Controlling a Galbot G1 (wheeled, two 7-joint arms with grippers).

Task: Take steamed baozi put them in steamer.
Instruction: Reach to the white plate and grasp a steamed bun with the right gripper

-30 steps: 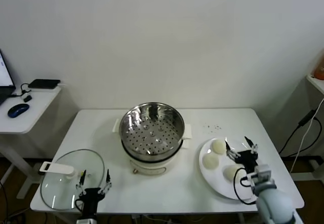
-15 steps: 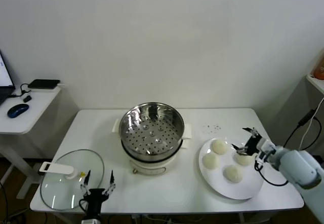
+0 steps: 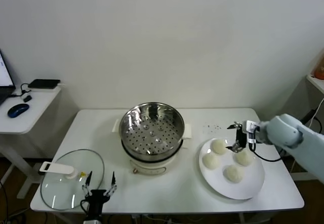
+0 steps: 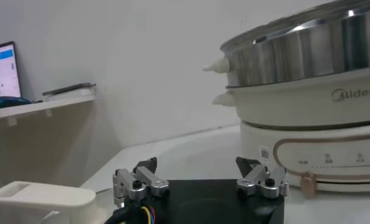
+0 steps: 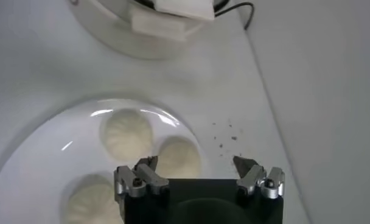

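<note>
Four cream-white baozi lie on a white plate [image 3: 249, 184] at the right: one at the back [image 3: 218, 146], one at the left [image 3: 210, 161], one at the right [image 3: 244, 157], one at the front [image 3: 232, 173]. My right gripper [image 3: 237, 137] is open and empty, just above the plate's far edge between the back and right baozi. In the right wrist view [image 5: 195, 163] three baozi show, the nearest [image 5: 179, 158] just off its fingertips. The shiny steamer [image 3: 152, 127] stands mid-table, with nothing in it. My left gripper [image 3: 99, 184] is open and idle at the front left.
A glass lid [image 3: 71, 181] with a white handle lies at the front left, beside the left gripper. The steamer's cream base [image 4: 313, 134] shows close in the left wrist view. A side desk with a mouse [image 3: 17, 110] stands at the far left.
My right arm has swung from the plate's front right to its far side, uncovering all the baozi. The left gripper has barely moved.
</note>
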